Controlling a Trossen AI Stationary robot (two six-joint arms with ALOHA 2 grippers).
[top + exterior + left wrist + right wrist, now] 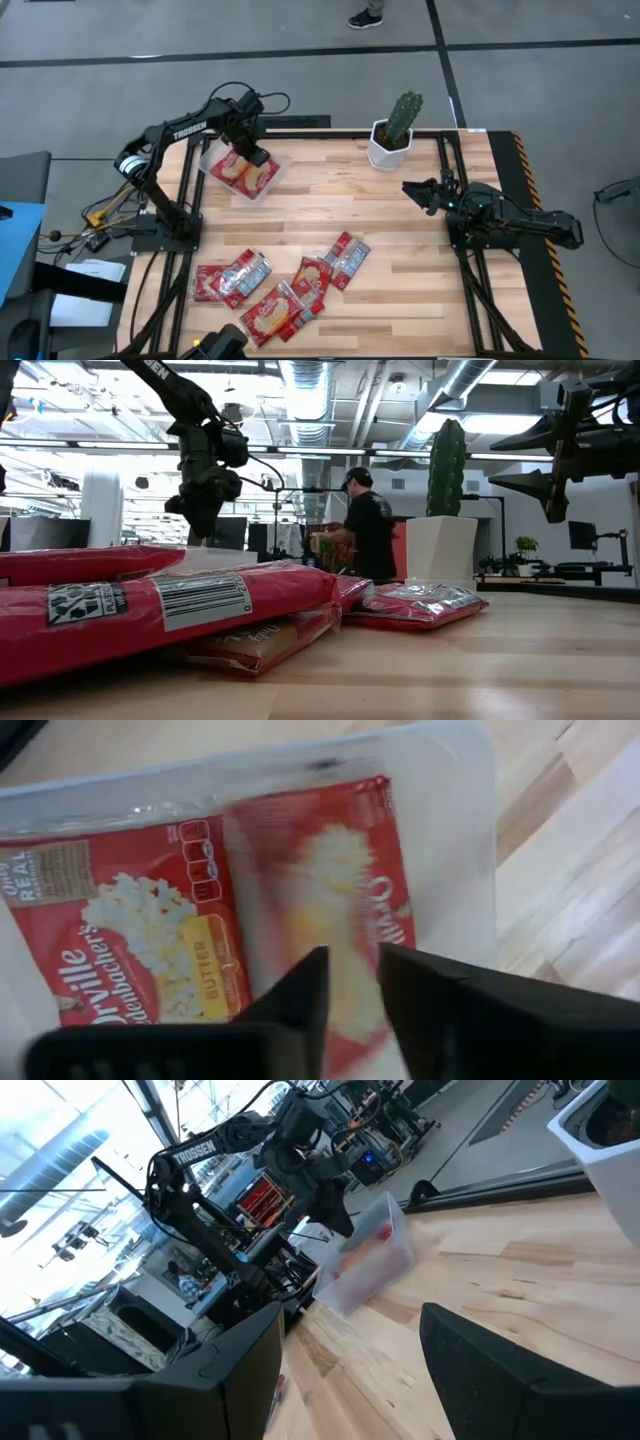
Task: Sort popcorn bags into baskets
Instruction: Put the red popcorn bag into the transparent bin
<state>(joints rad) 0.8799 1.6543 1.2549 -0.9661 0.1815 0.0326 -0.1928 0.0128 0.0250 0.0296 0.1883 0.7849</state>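
Note:
A clear plastic tray [207, 160] sits at the table's far left and holds two red popcorn bags side by side. My left gripper [258, 153] hangs over it, its fingers partly open above the right-hand bag [340, 890]. The other bag [150, 930] lies flat beside it. Several more red bags [290, 285] lie loose and overlapping near the table's near edge. My right gripper [412, 190] hovers open at the right side, clear of everything. My left gripper [352, 990] holds nothing between its two fingers, coming from above and pointing down. The right-hand bag lies in the tray [450, 820], next to the other bag.
A white faceted pot with a cactus [392, 140] stands at the far edge, right of the middle. Bare wood lies between the tray and the loose bags. A person [370, 525] stands in the room beyond the table.

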